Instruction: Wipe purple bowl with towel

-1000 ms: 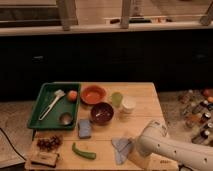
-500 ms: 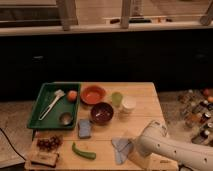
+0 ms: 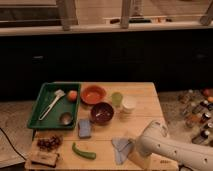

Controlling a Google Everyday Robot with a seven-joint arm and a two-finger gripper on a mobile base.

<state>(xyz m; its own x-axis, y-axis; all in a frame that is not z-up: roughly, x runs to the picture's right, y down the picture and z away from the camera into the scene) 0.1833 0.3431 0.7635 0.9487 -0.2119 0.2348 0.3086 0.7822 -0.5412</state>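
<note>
The purple bowl [image 3: 101, 113] stands upright in the middle of the wooden table [image 3: 145, 100], in front of an orange bowl [image 3: 93, 94]. The towel [image 3: 120, 149] is a grey-blue cloth lying crumpled near the table's front edge. My white arm comes in from the lower right, and my gripper [image 3: 134, 148] is at the towel's right side, down at table level. The arm's bulk hides the gripper's tips.
A green tray [image 3: 44, 109] at the left holds a brush, an orange fruit [image 3: 72, 95] and a small round cup. A blue sponge [image 3: 84, 128], green cup [image 3: 117, 98], white cup [image 3: 128, 106], green pepper [image 3: 83, 152] and grapes [image 3: 48, 143] lie around. Bottles stand on the floor at right.
</note>
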